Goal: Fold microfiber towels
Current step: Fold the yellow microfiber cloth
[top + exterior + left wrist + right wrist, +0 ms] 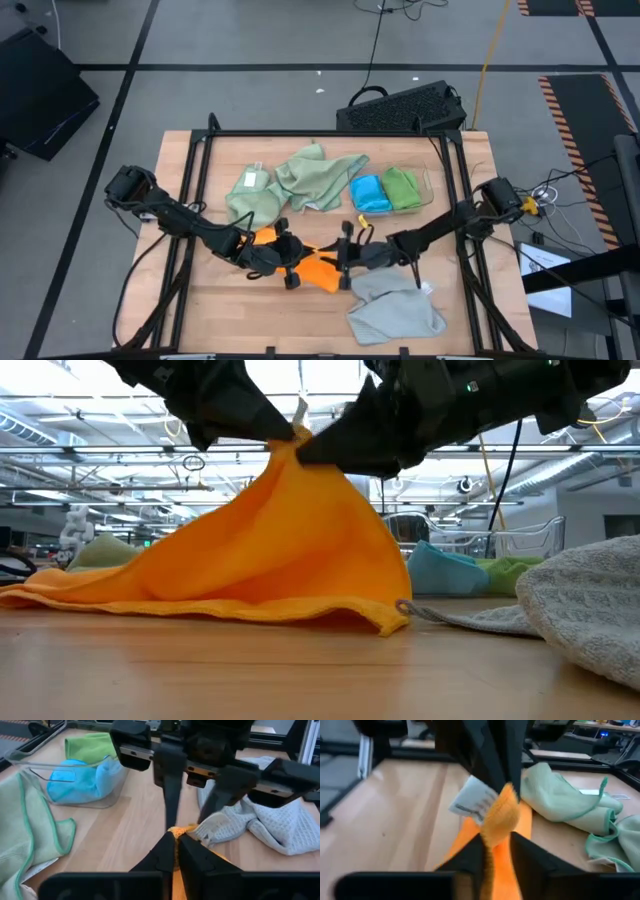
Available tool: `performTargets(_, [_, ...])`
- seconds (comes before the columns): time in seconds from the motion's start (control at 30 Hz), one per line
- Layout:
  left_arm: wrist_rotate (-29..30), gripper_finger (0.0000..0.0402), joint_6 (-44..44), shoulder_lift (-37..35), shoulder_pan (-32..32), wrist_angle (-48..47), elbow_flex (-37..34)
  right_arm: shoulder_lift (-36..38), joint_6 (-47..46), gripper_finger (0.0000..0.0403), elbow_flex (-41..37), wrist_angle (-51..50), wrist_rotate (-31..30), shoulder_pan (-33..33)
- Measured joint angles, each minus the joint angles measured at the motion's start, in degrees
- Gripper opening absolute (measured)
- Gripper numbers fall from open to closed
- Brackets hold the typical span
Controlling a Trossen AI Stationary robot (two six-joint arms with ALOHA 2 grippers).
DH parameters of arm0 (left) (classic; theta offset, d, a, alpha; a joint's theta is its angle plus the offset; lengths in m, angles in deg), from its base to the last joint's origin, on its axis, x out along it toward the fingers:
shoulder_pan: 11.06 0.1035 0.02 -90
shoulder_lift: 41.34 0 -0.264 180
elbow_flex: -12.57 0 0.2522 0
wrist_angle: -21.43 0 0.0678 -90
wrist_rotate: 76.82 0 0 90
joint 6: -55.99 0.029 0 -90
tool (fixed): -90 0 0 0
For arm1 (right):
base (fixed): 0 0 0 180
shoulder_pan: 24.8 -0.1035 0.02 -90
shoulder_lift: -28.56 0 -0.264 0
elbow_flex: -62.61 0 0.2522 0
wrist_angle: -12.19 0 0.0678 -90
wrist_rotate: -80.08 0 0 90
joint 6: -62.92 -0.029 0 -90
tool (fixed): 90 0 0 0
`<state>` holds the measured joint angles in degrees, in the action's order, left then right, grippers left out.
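While lifted, orange towel [270,530] sits pinched between the left gripper's apparently closed fingers [197,862], the right gripper's still closing on it.

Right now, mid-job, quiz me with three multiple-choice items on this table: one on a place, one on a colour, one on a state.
1. Where do the bright blue towel and bright green towel lie?
A. in the clear tray
B. under the grey towel
C. off the table

2. Which colour is the towel that the left hand pinches?
A. grey
B. orange
C. sage green

3. How does that towel sit?
A. flat and folded
B. wholly in the air
C. raised to a peak, edges on the table

Answers: 1 A, the wrist view shows both inside the tray's walls. 2 B, the left hand and right hand meet on the orange towel. 3 C, the low view shows a tent shape with its hem on the wood.
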<state>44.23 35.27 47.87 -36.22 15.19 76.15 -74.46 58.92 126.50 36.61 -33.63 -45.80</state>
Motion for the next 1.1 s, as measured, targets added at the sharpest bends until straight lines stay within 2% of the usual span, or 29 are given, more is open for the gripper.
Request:
performTargets(0.07, [0.02,0.0040,0.27,0.00,-0.22,0.01,0.00,0.07,1.01,0.0029,0.00,-2.03,0.00,-0.09])
performTargets(0.13, [0.41,0.0055,0.56,0.00,-0.78,0.01,0.00,0.35,1.76,0.0009,0.00,-4.54,0.00,-0.13])
performTargets(0.23, [0.46,0.0082,0.49,0.00,-1.95,-0.83,0.00,1.01,1.91,0.0012,0.00,-8.71,0.00,-0.13])
performTargets(0.33, [0.76,0.0113,-2.94,0.04,-3.33,-6.38,0.00,2.53,1.91,0.0004,-0.04,-13.82,0.42,-0.40])
performTargets(0.53, [4.55,0.0163,-20.47,0.07,-6.92,-25.56,0.00,5.41,2.04,0.0002,-0.02,-26.61,7.61,-2.35])
performTargets(0.7, [4.93,0.0174,-35.54,0.07,-11.43,-38.89,-0.02,5.86,-0.50,0.0003,-0.06,-33.55,7.45,-3.27])
performTargets(0.87, [4.81,0.0175,-40.82,0.30,-17.23,-45.03,-0.02,5.93,-0.43,0.0002,-0.61,-33.29,7.46,-3.50])
performTargets(1.1, [-3.64,0.0175,-44.86,5.01,-24.71,-54.04,-0.09,9.29,4.78,0.0002,-0.63,-34.20,7.47,-3.49])
